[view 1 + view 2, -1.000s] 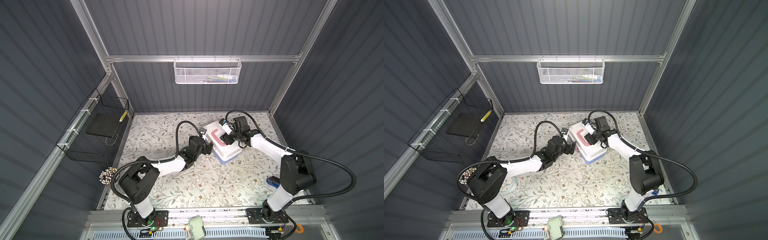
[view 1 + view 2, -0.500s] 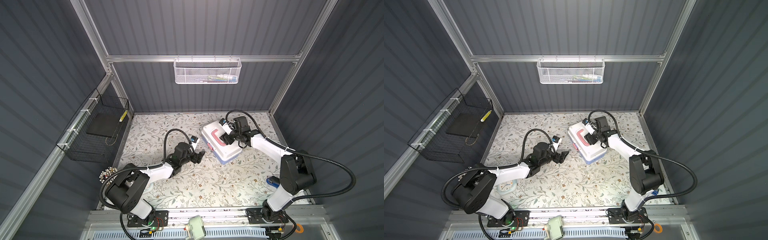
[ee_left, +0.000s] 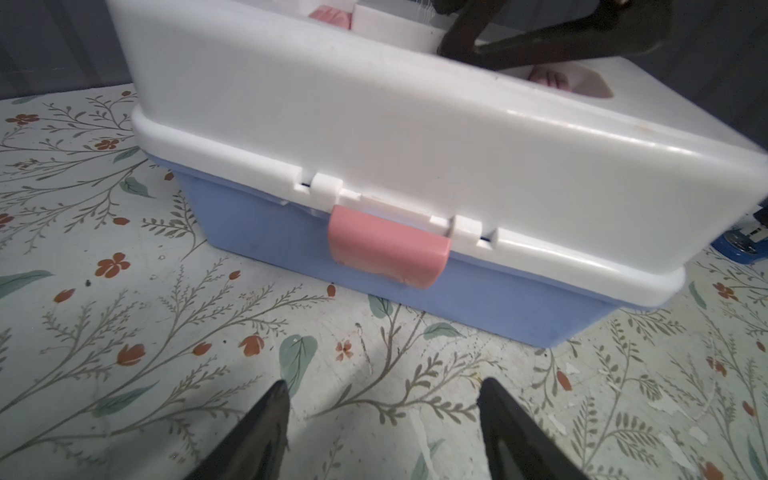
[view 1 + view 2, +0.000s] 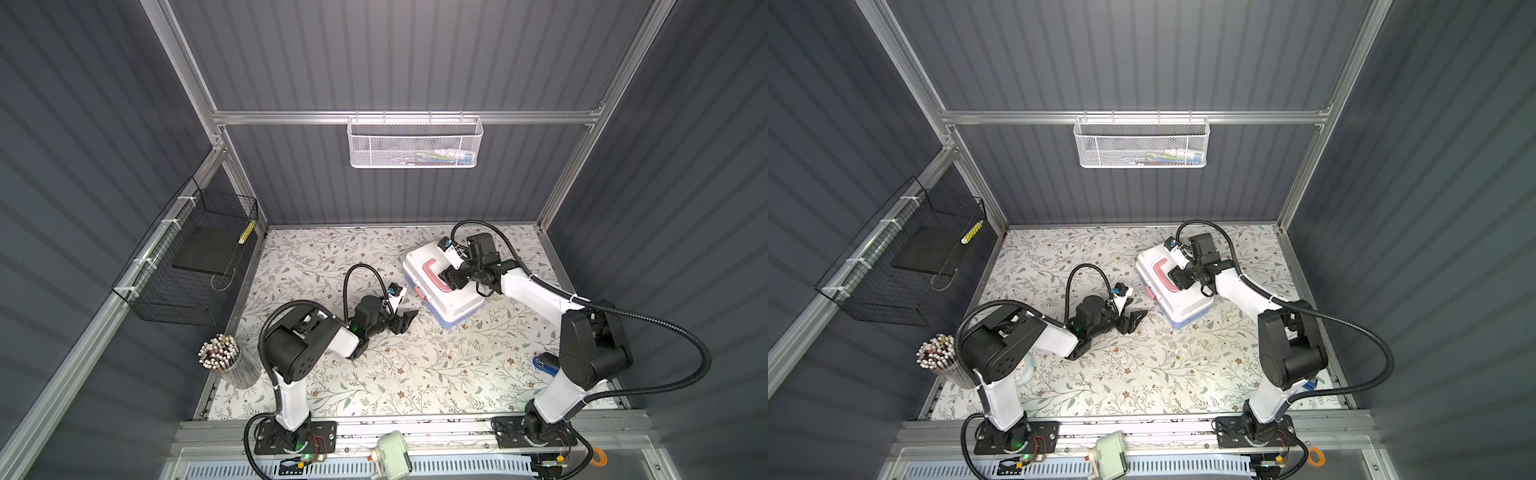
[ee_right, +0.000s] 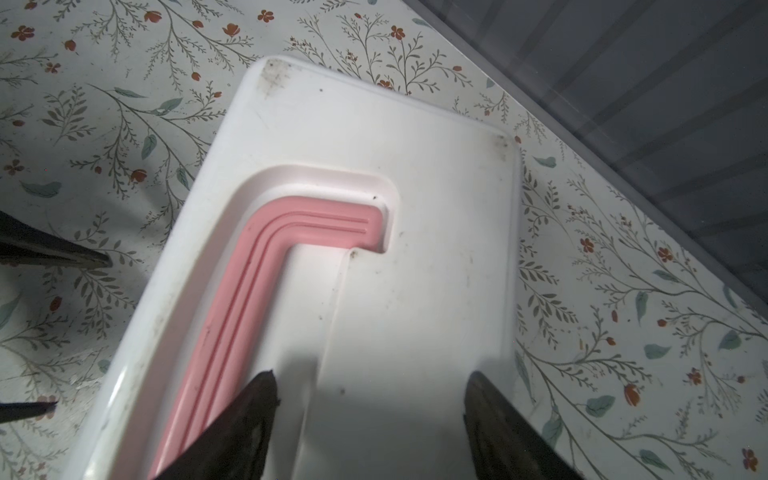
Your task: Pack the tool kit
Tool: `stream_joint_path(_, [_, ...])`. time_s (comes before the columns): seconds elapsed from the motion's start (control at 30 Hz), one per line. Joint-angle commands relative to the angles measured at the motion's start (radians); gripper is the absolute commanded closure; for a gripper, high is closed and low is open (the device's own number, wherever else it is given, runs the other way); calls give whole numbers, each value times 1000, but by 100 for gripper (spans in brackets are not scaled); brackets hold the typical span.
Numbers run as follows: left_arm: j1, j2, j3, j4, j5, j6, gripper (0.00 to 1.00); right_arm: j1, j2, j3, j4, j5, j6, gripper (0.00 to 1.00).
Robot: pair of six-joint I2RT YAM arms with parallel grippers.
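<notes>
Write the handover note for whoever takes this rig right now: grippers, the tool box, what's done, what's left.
Left gripper: open, empty, low over the table, facing the box's latch side without touching it.
Right gripper: open, holding nothing, over the lid at the pink handle, which lies flat in its recess.
Tool box: back right of the table, lid down on the blue base, pink latch folded down.
Done: box looks packed and closed; no loose tools in sight.
Left: probably only confirm the latch caught, then pull both arms back.
</notes>
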Motion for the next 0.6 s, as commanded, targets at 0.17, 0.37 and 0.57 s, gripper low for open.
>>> stream_joint_path(0.17, [10, 137, 101, 203, 38, -59, 29, -3, 95, -78, -282, 41, 17, 28])
stream_joint_path(0.37, [8, 185, 160, 216, 64, -62, 33, 0, 119, -70, -289, 25, -12, 31])
stream_joint_path(0.57, [8, 201, 155, 227, 87, -40, 36, 6, 127, -74, -292, 10, -35, 34])
